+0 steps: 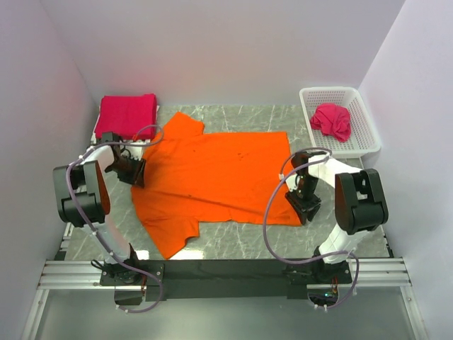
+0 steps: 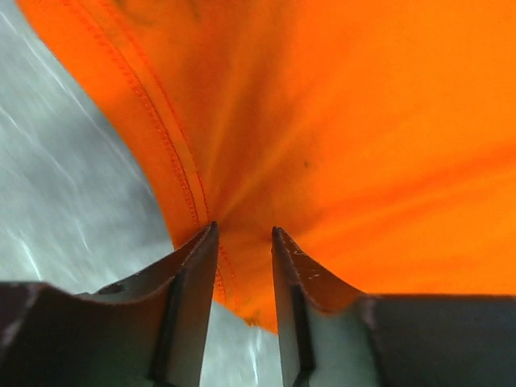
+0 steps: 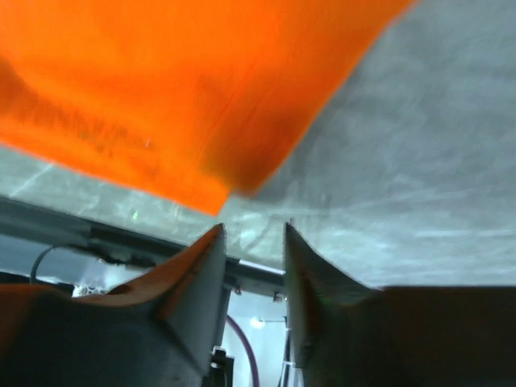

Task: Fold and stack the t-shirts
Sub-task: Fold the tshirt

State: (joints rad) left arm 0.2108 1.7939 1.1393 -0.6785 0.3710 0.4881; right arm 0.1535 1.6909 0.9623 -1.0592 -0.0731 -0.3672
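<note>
Orange shirt: spread flat on table, sleeves leftward.
Left gripper: released, jaws parted astride shirt's stitched left edge.
Right gripper: released, nothing between jaws, just beside shirt's near right corner.
Pink stack: folded, far left.
Basket: far right, 1 crumpled pink shirt inside.

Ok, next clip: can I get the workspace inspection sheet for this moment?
surface: grey marbled table
job's things: orange t-shirt spread flat; folded crimson pile far left; crumpled crimson t-shirt in the basket
clutter: white basket far right
grippers: left gripper at the shirt's left edge, jaws parted, grip unclear; right gripper open by its near right corner
cables: pale purple cables loop along both arms
surroundings: white walls on three sides
</note>
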